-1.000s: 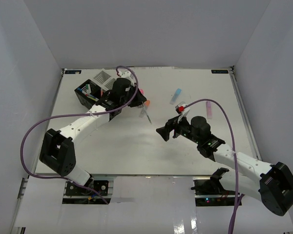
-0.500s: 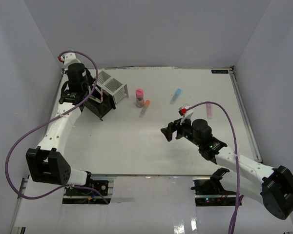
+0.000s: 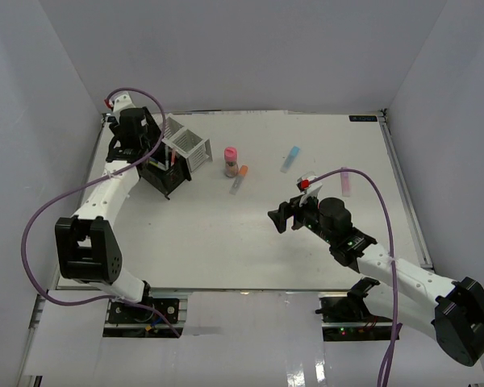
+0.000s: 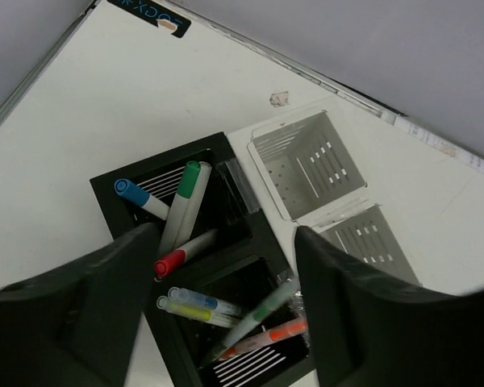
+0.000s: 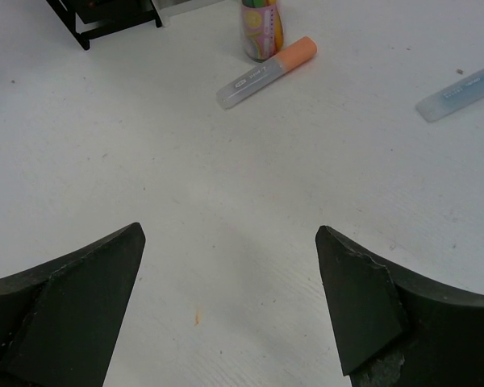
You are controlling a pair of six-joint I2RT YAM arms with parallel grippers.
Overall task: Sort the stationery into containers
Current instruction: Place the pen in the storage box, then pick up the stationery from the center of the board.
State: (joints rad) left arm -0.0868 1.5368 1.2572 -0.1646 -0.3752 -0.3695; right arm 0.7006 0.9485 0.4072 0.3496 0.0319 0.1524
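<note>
Pens (image 4: 185, 197) in blue, green, red, yellow and orange lie inside the black box (image 4: 105, 201). The left pincer (image 4: 226, 242) hangs open and empty above it, and the white boxes (image 4: 306, 161) stand just beside. The right pincer (image 5: 230, 234), spread wide and holding nothing, hovers over the desk (image 5: 226, 177) near the orange-capped marker (image 5: 266, 71) and the pink-capped cylinder (image 3: 231, 160).

- Top view: bright, even, diffuse light from above. The counter (image 3: 226, 242) reads near white and the walls have a bluish cast.
- Shadows on the counter are soft and faint, with no hard edges.
- Left wrist view: the fingers (image 4: 81, 322) of the left hand (image 4: 226, 238) are dark and blurred, with no surface detail. The black box (image 4: 117, 205) and its pens (image 4: 185, 201) are sharp, with saturated colours.
- Right wrist view: the fingers (image 5: 64, 310) of the right hand (image 5: 228, 234) are underexposed and crisp-edged. The counter is evenly lit, with its specks in focus. There is a faint shadow beside the orange-capped marker (image 5: 266, 71).
</note>
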